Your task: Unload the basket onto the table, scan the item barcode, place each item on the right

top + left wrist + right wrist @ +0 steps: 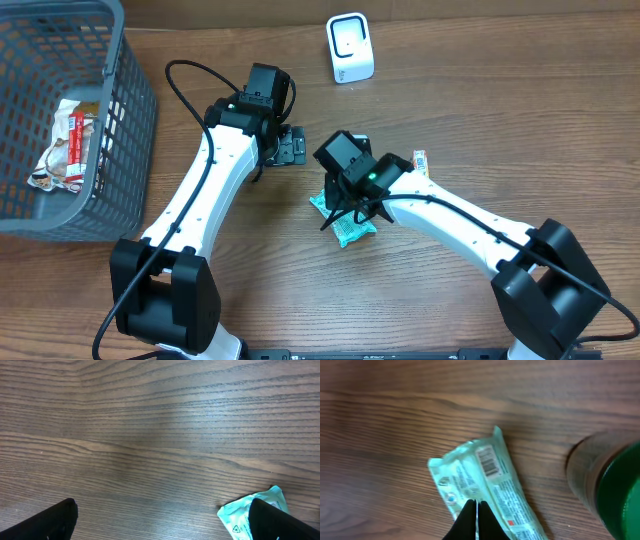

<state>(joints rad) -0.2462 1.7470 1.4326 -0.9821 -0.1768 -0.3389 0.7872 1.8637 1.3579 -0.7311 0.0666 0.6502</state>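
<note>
A mint-green snack packet (350,230) lies flat on the wooden table, its barcode (488,461) facing up. My right gripper (476,503) is shut, its black tips together over the packet's near end; I cannot see whether they pinch the wrapper. From overhead the right gripper (345,205) sits right above the packet. My left gripper (162,527) is wide open over bare wood, just left of the packet, whose corner (240,515) shows beside its right finger (280,522). The white scanner (350,48) stands at the back of the table.
A grey plastic basket (125,120) with a red-and-white packet (68,150) fills the left side. A small orange-and-white item (420,160) lies behind the right arm. A blurred green and brown shape (615,490) shows at the right wrist view's edge.
</note>
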